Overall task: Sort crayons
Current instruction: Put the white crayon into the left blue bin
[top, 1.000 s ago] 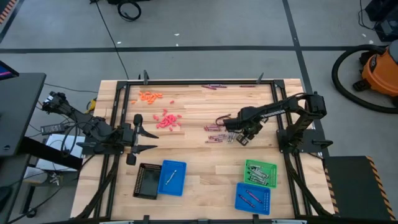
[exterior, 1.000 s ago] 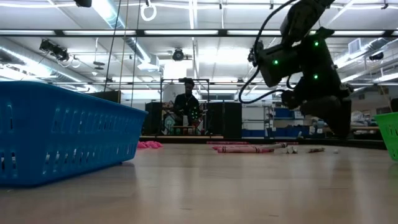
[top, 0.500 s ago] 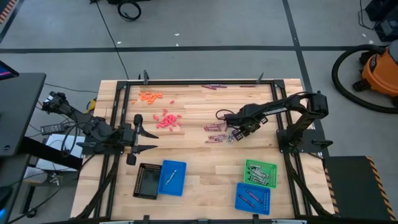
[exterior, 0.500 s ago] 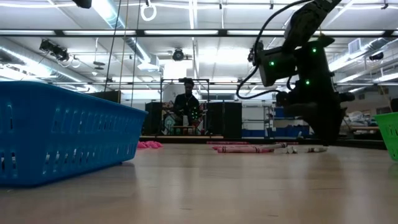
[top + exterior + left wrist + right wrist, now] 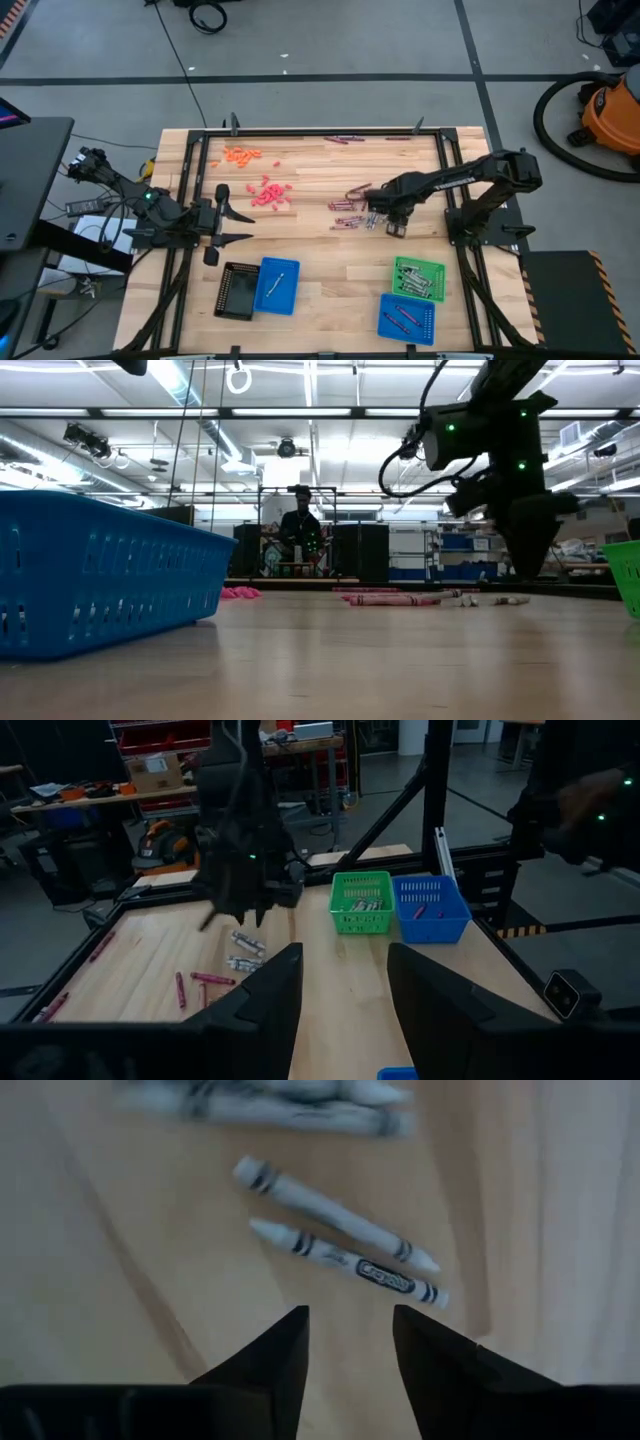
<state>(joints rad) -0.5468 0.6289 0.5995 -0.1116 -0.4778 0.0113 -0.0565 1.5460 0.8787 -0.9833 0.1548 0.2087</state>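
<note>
Sorting is partly done: a few crayons sit in trays, most lie loose on the table.

High view: the green tray (image 5: 418,278) and two blue trays (image 5: 277,285) (image 5: 407,320) hold some crayons; stubby orange (image 5: 241,154) and pink (image 5: 269,192) pieces and purple crayons (image 5: 346,205) lie unsorted, and the right gripper (image 5: 393,225) hangs over the silver ones. Low view: that gripper (image 5: 527,565) hovers above the pile. Left wrist view: the left gripper (image 5: 343,980) waits parted and empty at the table's left edge. Right wrist view: fingers (image 5: 268,1350) spread, holding nothing, just above two silver crayons (image 5: 345,1263).
</note>
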